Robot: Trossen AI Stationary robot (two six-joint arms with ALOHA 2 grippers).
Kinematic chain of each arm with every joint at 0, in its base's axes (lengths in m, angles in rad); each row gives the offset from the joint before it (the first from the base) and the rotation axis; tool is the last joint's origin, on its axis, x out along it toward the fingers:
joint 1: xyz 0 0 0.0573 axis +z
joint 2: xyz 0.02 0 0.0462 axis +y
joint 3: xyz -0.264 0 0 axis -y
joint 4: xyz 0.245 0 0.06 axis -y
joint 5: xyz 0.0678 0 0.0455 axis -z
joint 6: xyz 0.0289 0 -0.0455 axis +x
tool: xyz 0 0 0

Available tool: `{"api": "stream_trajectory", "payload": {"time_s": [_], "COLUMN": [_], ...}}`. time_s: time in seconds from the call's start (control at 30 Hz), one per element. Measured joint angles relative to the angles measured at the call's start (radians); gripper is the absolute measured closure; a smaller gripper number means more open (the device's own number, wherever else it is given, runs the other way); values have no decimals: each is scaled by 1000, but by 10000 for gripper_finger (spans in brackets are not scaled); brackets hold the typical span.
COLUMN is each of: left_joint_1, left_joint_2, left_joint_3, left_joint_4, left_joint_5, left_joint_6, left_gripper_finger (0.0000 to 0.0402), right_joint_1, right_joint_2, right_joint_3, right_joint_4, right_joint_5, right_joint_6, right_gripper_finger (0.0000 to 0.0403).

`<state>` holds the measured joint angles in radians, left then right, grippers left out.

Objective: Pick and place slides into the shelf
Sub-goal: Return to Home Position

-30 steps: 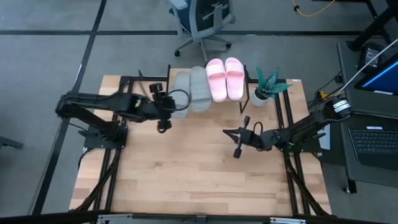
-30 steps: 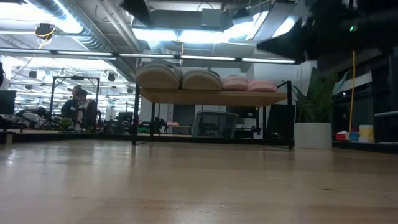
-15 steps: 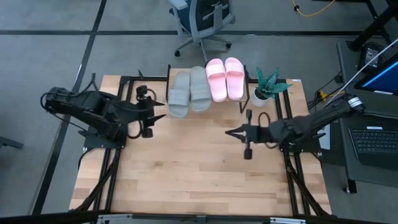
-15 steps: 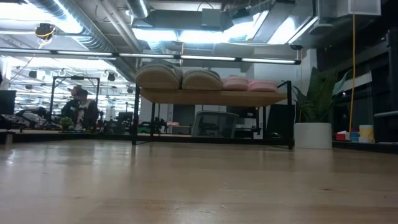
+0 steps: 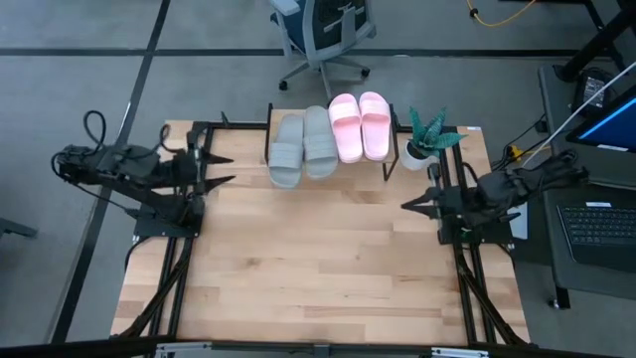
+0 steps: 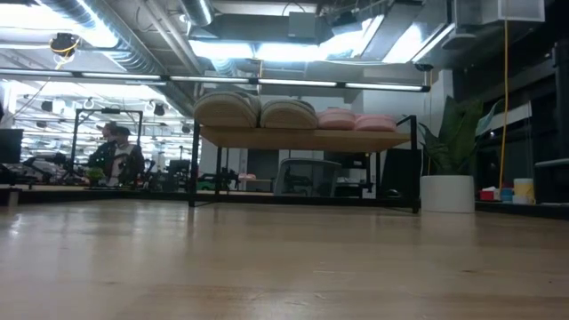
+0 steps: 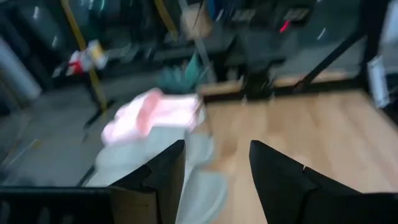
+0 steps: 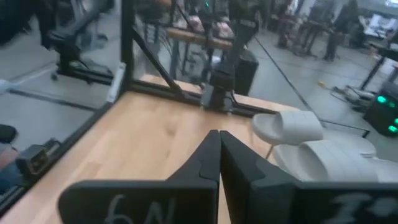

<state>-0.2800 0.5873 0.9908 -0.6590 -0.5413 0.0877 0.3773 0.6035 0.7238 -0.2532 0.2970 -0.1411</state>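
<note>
Two grey-green slides (image 5: pixel 286 152) (image 5: pixel 318 141) and two pale pink slides (image 5: pixel 346 127) (image 5: pixel 375 124) lie side by side, soles down, on the top board of the shelf (image 6: pixel 307 138) at the table's far edge. They also show in the low view (image 6: pixel 258 110) (image 6: pixel 356 119). My left gripper (image 5: pixel 217 165) is open and empty at the table's left side, pointing toward the slides (image 7: pixel 155 113). My right gripper (image 5: pixel 409 205) is shut and empty near the table's right edge; its wrist view shows the grey-green slides (image 8: pixel 298 127).
A potted plant in a white pot (image 5: pixel 423 145) stands right of the shelf at the far right corner. An office chair (image 5: pixel 320 35) stands on the floor behind the table. The wooden table (image 5: pixel 308 268) stretches bare in front of the shelf.
My left gripper has drawn back from beside the grey-green slides toward the table's left edge. My right gripper has drawn back from the table's middle toward its right edge. The slides have stayed on the shelf.
</note>
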Motion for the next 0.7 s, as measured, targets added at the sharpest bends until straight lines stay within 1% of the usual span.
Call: {"api": "stream_trajectory", "payload": {"time_s": [0.07, 0.17, 0.27, 0.37, 0.43, 0.53, 0.7], "left_joint_1": [0, 0, 0, 1, 11, 36, 74], "left_joint_2": [-100, -220, -294, -311, -314, -314, -321], "left_joint_3": [-125, -277, -381, -472, -519, -589, -712], "left_joint_4": [120, 273, 348, 365, 373, 446, 640], "left_joint_5": [52, 142, 147, 148, 146, 157, 292], "left_joint_6": [42, 87, 89, 54, 29, 3, -8], "left_gripper_finger": [230, 230, 230, 230, 230, 230, 230], "right_joint_1": [0, 0, 0, 0, 0, 0, 0], "right_joint_2": [-83, -192, -275, -321, -331, -332, -329], "right_joint_3": [-65, -168, -257, -335, -386, -460, -590], "right_joint_4": [12, 77, 112, 140, 163, 271, 433], "right_joint_5": [-6, -8, -32, -63, -63, -65, -83], "right_joint_6": [3, 5, 32, 53, 59, 60, 78], "right_gripper_finger": [394, 394, 394, 394, 394, 394, 394]}}
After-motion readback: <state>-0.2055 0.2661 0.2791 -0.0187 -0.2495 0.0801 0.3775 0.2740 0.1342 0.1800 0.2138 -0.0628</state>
